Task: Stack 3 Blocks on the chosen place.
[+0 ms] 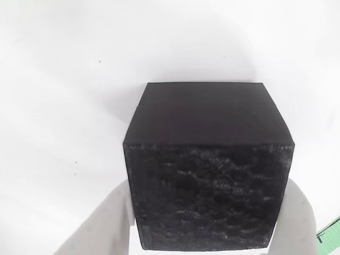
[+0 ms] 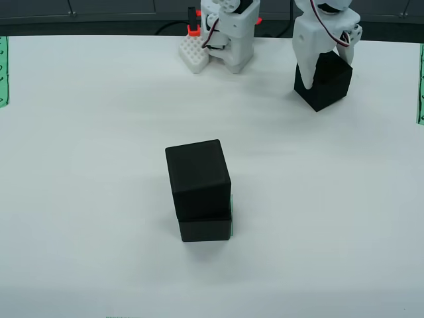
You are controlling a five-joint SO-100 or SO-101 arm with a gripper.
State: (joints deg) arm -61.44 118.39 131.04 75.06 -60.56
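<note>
In the view from the front, two blocks sit stacked near the middle of the white worktop. The upper block rests on the lower block, turned a little against it so their edges do not line up. A thin sliver of the green striped patch peeks out along the stack's right side. The stack stands well apart from the arm, with bare worktop between them. More green striped strips show at the left edge and right edge of this view.

At the far edge stands the arm's white base, with an orange part and cables on it. To its right the white arm reaches down, and the tool is clamped around the third block, one finger on each side. Whether this block touches the worktop or sits just above it, I cannot tell.

The view that rides on the tool shows the third block close up, its rough honeycomb face toward the camera, with a pale finger on each side of it. A bit of green strip shows at the lower right corner. Behind the worktop runs a dark wall.
</note>
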